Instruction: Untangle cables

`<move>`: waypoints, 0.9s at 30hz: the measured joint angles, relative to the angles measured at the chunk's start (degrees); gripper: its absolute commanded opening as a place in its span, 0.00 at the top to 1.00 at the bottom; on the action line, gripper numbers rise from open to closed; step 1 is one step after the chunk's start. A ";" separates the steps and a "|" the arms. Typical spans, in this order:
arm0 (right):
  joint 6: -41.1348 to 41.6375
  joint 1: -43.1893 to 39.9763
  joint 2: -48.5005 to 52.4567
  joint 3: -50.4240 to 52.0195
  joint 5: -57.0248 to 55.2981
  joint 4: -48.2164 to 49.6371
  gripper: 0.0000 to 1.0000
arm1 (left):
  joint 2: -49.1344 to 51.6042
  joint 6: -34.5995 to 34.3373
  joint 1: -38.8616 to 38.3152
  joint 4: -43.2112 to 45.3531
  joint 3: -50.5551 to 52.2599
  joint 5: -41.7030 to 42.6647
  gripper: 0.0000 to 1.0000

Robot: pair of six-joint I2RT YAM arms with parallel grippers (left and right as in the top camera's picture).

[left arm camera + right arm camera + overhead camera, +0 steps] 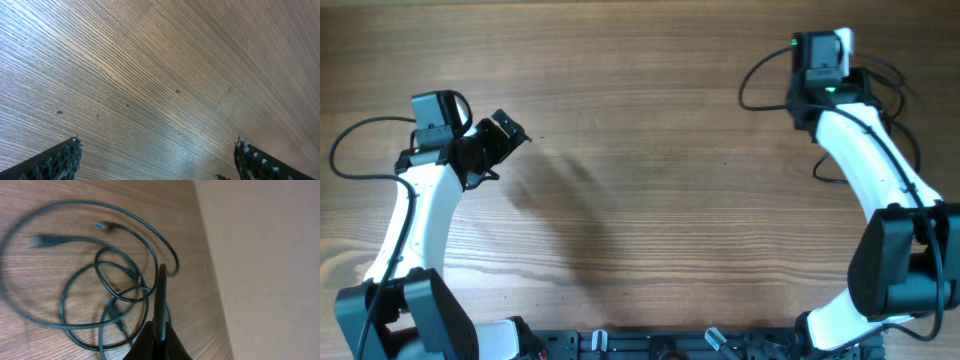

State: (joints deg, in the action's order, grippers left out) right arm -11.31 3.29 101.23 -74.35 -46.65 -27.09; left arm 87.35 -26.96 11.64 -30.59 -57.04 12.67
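Item: cables (131, 273), a loose coil of crossing loops by the right edge of the table (190, 310). My right pincer (157, 342) is pinched onto one strand. My left pincer (506, 130) gapes empty, near the left edge. Hazard: pulling this strand may cinch the crossings or drag the coil overboard.

I find nothing to read in any of my views. No lettering, label, brand, number or sign shows on the cables (111, 226) or on the wooden desk (650, 150).
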 measured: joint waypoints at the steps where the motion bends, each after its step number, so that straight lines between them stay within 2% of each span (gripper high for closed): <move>1: 0.33 -0.66 0.00 0.00 2.05 -0.20 0.37 | 0.02 0.00 -0.22 -0.02 0.00 0.00 0.00; 2: 0.57 -1.11 0.00 0.00 3.61 -0.50 0.01 | 0.02 0.00 -0.33 0.00 0.00 0.00 0.00; 9: 0.72 -1.53 0.00 -0.02 13.44 -3.80 0.00 | 0.04 0.00 -0.39 -0.02 0.00 -0.02 0.00; 17: 0.74 -1.53 0.00 -0.02 16.31 -3.76 0.00 | 0.04 0.00 -0.39 -0.02 0.00 0.00 0.00; 22: 0.74 -1.53 0.00 -0.02 29.09 -3.78 0.00 | 0.04 0.00 -0.39 0.00 0.00 -0.02 0.00; 27: 0.74 -1.53 0.00 -0.02 34.69 -3.78 0.00 | 0.09 -0.17 -0.39 2.62 0.11 0.00 0.00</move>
State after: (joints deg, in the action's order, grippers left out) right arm -10.57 1.76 101.23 -74.37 -11.97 -30.87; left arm 87.44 -27.14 11.25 -27.97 -56.93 12.67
